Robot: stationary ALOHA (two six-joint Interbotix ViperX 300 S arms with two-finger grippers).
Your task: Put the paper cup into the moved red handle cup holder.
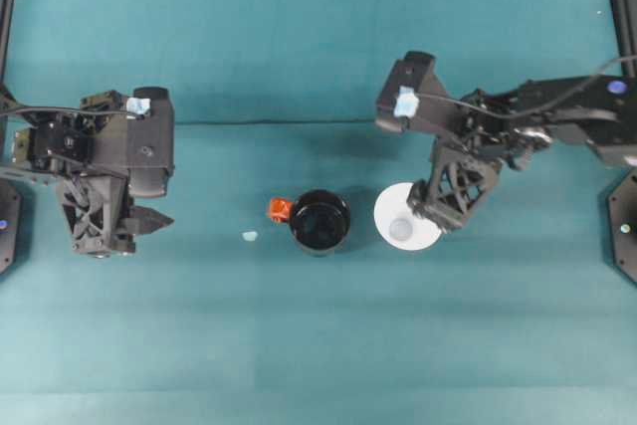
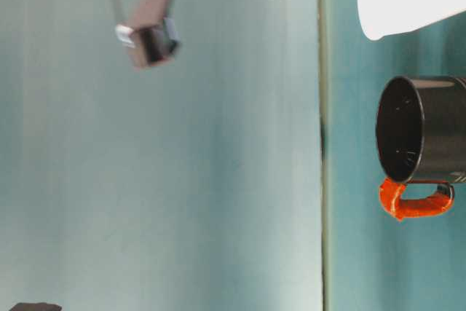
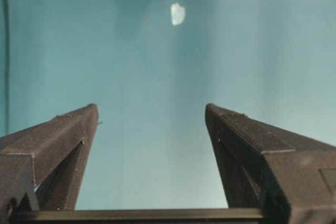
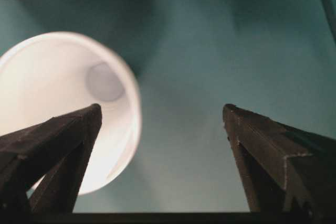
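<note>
So this looks like the reach-for-the-cup step. The plain white tapered paper cup [image 1: 406, 217] stands upright on the teal surface [image 1: 318, 345], just to the right of the glossy black round cup holder with the orange-red handle [image 1: 318, 221] in the overhead view. The two are close but not touching, as far as I can tell. The holder is empty, with its handle sticking out on the side away from the cup.

The right pincer [image 1: 430, 208] is hovering over the far-right edge of the cup with its jaws spread apart. In the right wrist view one finger [image 4: 58, 145] sits over the cup's open mouth while the other is out over bare surface, so the rim wall looks like it's roughly between them, though nothing is clamped yet. My guess for the next move: come down a bit, close on the rim wall, lift, then shift across and drop the cup into the holder. It's thin paper, so squeezing too hard could crush it.

The left pincer [image 1: 149, 221] is parked well off to the left, jaws apart, holding nothing. A small pale scrap [image 1: 249, 236] lies on the surface near the holder's handle.

No brand, label or writing that I can read anywhere.
</note>
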